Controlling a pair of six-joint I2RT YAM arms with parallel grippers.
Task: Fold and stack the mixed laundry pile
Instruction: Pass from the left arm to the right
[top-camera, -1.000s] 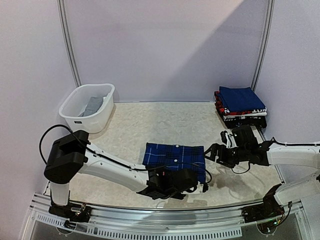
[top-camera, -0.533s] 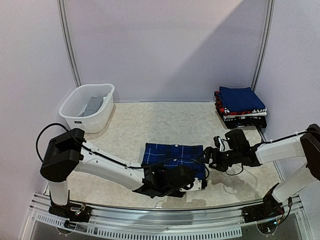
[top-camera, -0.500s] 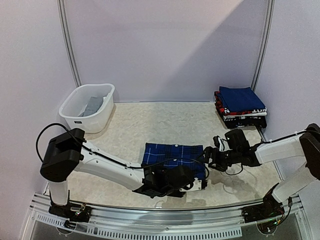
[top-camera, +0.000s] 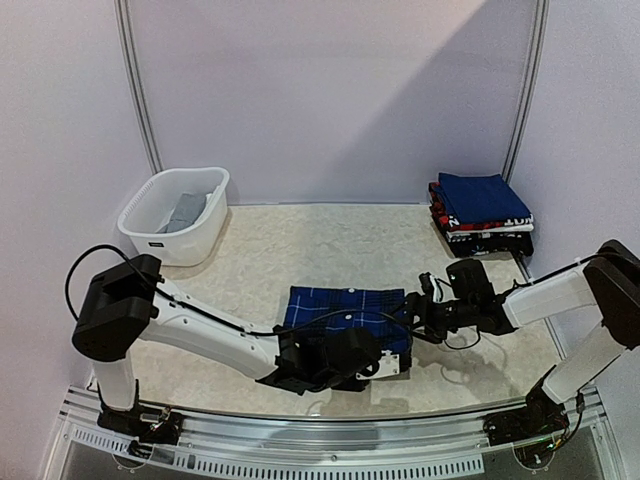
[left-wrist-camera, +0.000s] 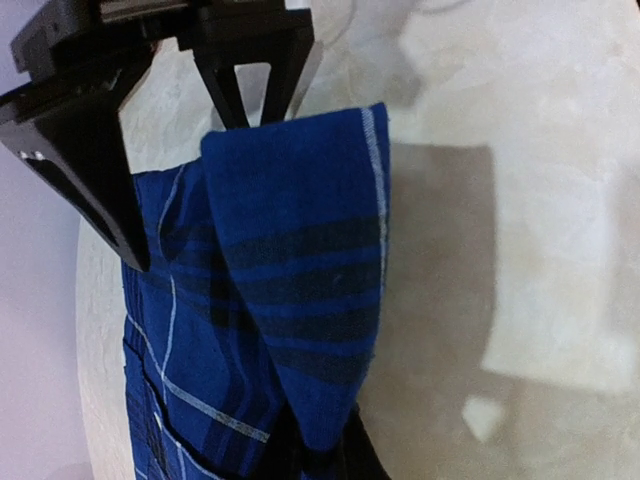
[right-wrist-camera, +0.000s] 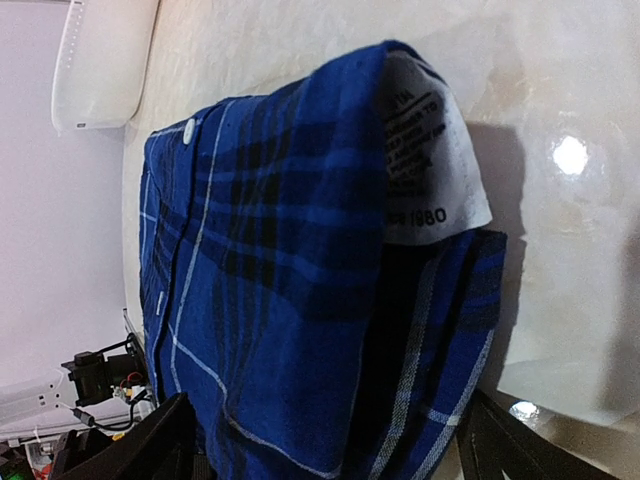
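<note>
The plaid shirt was laid folded on the table, near the front edge between the two arms, presumably so that both could reach it. A raised fold at its near right corner was pinched in the left gripper, whose jaws were closed on the cloth, apparently to carry that flap over or to hold the fold tidy. The right gripper was set at the shirt's right end with its jaws spread wide on either side of the thick folded edge, nothing being clamped; a grip there was judged to be intended. A white label was turned outward at that end. A stack of folded clothes was seen at the far right, and a grey garment in the basket at the far left. In the overhead view the shirt's near edge was covered by the left arm. The right fingertips were seen at the bottom of the wrist view. What else was in the basket could not be made out.
</note>
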